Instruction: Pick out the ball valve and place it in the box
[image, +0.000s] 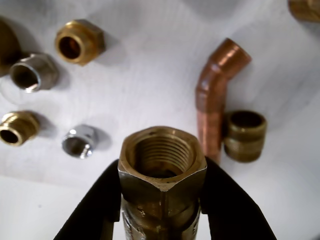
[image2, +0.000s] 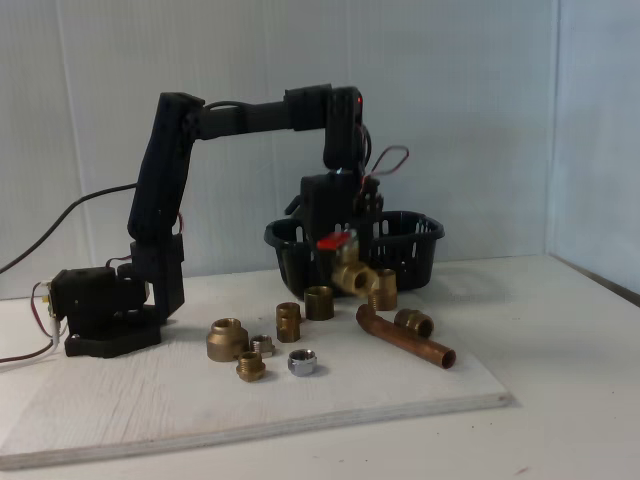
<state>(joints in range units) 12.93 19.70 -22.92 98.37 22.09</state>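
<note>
Holding the ball valve (image: 162, 172) tight between its two black fingers, the hand (image: 162, 200) is closed on the brass body, one finger on each side, as the wrist view shows. In the fixed view the hand (image2: 345, 262) hangs under the bent black arm, and the ball valve (image2: 350, 268) is up off the table (image2: 420, 385), right in front of the box (image2: 412, 240) and about level with its slotted wall. My guess is that the lift is done and the carry comes next. To do that well, the hand should go up until the valve is above the rolled rim, move back over the middle of the box, and only then let go, so the valve does not bump the wall or slip out. The valve looks like yellow brass with a six-sided end and screw rings inside its round hole. A little red handle sits on top of it in the fixed view. It looks heavy and smooth, so a firm squeeze seems wise. In front of the box, down on the table, lie a bent copper pipe (image2: 405, 338), some brass fittings (image2: 228, 338) and a shiny silver nut (image2: 302, 362).
</note>
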